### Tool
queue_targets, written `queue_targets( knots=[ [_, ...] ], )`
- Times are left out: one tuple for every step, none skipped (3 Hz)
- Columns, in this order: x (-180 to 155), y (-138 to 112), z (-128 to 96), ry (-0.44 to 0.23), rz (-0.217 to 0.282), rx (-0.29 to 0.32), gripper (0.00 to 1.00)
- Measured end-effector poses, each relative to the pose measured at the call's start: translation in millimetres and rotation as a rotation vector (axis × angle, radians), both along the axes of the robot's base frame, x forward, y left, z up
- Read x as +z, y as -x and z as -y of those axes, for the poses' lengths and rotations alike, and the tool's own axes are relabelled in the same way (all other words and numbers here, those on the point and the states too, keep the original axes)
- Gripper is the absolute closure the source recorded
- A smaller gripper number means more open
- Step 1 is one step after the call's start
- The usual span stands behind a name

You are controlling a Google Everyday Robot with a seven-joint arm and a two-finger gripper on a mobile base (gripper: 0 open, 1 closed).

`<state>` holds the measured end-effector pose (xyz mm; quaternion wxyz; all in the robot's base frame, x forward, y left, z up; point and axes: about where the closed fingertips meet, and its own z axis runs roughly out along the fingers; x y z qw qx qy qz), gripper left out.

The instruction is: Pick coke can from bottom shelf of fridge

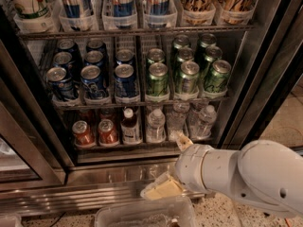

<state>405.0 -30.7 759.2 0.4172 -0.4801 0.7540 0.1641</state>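
The end effector [172, 166] is hanging open and empty just below the fridge's [265, 79] bottom shelf [142, 146], right of the coke can [83, 133].

Dim overall, warm tint. Fridge [265, 70] lit from w/in; can tops [157, 70] at 11–1 o'clock catch highlights. Bottom shelf [142, 146] at centre darker, in shadow. Glare streaks on steel base [71, 198] at 8 o'clock. White arm [265, 174] at 4 o'clock is brightest; gripper [173, 167] at 6 o'clock, tan parts lit.
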Motion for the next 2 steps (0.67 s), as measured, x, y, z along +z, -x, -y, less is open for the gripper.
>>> queue_targets(
  knots=[
    [-9, -8, -15, -0.032, 0.054, -0.031, 0.0],
    [-19, -16, -32, -0.085, 0.094, -0.05, 0.0]
  ],
)
